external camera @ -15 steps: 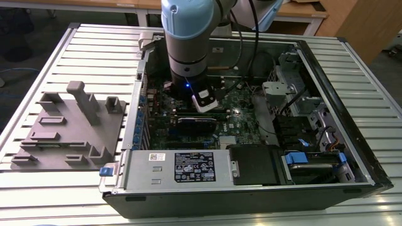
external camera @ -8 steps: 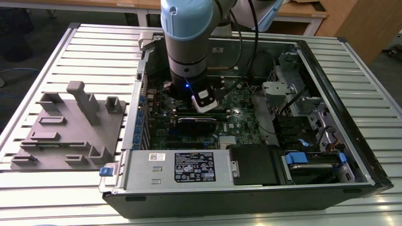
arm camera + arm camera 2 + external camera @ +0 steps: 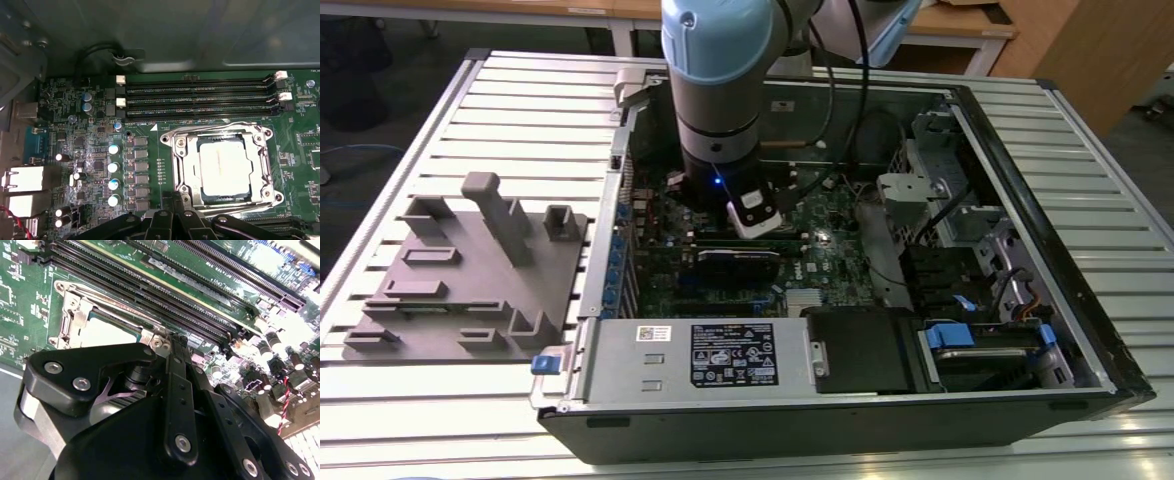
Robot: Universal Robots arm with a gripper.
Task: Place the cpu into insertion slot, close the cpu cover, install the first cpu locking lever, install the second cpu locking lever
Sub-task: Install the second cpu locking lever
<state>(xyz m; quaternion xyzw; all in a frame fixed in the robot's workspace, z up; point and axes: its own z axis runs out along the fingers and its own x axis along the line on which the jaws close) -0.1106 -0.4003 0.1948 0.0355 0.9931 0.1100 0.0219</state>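
Cpu [image 3: 224,170], a dull silver square, sits in the insertion slot [image 3: 186,172] with the silvery cpu cover [image 3: 220,134] framing it, just beside the gripper [image 3: 176,200], whose black fingers are pressed together on nothing. Green motherboard [image 3: 90,145] lies inside the open computer case [image 3: 1014,180] on the slatted metal worktop [image 3: 520,90].

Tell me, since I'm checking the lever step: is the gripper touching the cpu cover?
Cannot tell. In the first wrist view the gripper meets the cpu cover at its edge, neither contact nor gap plain.
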